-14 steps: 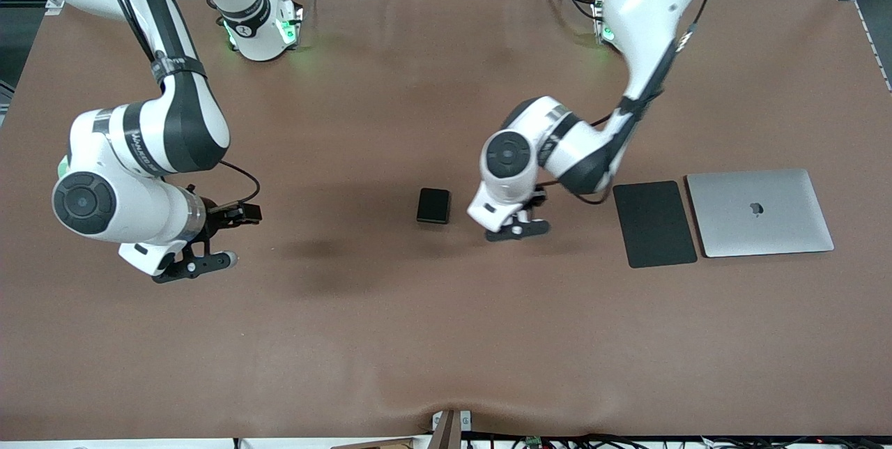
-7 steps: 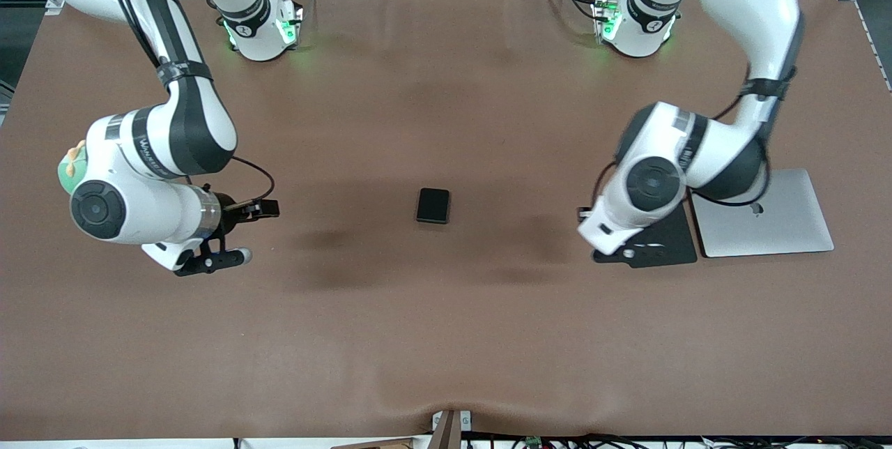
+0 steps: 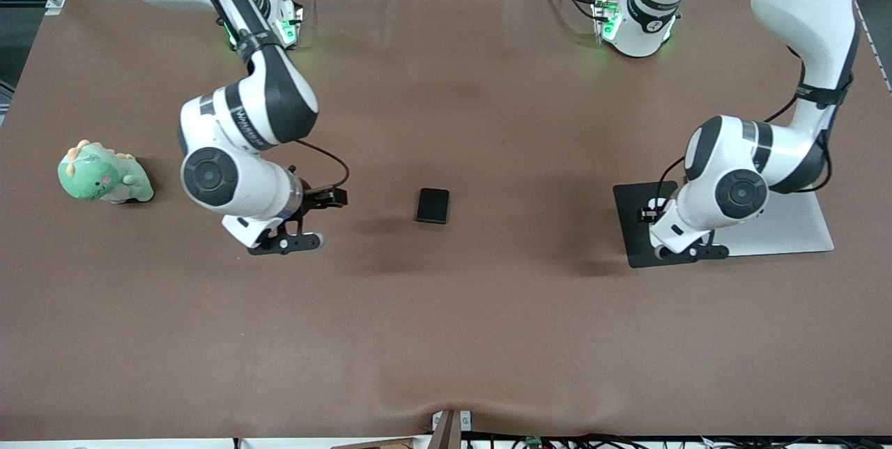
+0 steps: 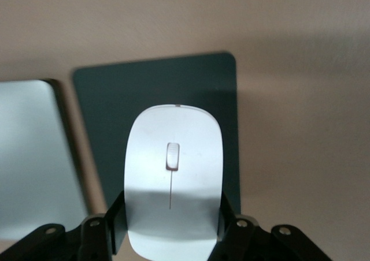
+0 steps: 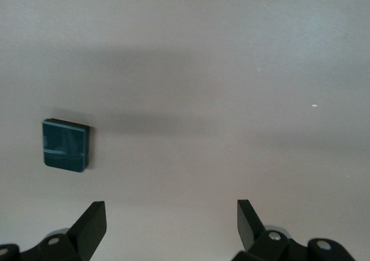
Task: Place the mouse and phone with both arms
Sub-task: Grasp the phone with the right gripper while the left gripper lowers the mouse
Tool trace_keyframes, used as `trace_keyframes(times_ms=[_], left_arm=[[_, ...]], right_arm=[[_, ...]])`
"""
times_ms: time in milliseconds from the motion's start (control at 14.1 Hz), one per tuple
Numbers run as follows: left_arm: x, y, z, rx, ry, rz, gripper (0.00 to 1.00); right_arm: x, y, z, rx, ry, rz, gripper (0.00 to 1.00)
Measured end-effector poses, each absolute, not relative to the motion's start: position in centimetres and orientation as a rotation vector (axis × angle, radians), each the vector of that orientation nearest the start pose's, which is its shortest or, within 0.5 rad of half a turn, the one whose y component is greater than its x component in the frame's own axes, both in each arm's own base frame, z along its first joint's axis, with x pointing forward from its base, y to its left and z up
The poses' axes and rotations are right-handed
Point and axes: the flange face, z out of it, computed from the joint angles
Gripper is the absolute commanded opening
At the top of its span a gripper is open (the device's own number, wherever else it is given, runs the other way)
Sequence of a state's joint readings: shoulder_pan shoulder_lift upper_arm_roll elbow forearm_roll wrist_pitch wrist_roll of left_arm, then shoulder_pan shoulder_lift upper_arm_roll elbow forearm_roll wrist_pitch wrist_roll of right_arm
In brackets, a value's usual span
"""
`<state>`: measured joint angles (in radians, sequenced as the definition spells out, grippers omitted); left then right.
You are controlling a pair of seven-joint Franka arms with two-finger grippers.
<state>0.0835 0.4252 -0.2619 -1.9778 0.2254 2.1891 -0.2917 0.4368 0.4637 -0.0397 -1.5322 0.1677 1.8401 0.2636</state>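
Note:
The phone, a small black slab, lies on the brown table near its middle; it also shows in the right wrist view. My right gripper hangs open and empty above the table, beside the phone toward the right arm's end. My left gripper is shut on the white mouse and holds it above the large black mat. In the front view the left arm's wrist hides the mouse.
A closed silver laptop lies beside the mat toward the left arm's end, partly under the left arm. A green plush dinosaur sits near the right arm's end of the table.
The left arm swung with the mouse from beside the phone to above the black mat. The right arm moved toward the phone, uncovering the plush dinosaur.

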Motion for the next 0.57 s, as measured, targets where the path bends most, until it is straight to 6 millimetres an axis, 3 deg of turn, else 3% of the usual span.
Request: trace_keyframes(times_ms=[213,425,567], left_arm=[[55.6,-8.7,21.4,-3.047,0.028,0.243,0.45],[54.5,-7.6,20.5,-3.060,0.004,0.220,0.46],[54.3,-6.8,20.3,-3.064,-0.015,0.211,0.46]], right_arm=[[60.8,30.6,35.9,-3.049,-0.052,0.227,1.00],[59.5,34.1,34.0,-3.063,0.002,0.236,1.00],[59.7,35.3,32.4,-3.065,0.036,0.219,1.00]])
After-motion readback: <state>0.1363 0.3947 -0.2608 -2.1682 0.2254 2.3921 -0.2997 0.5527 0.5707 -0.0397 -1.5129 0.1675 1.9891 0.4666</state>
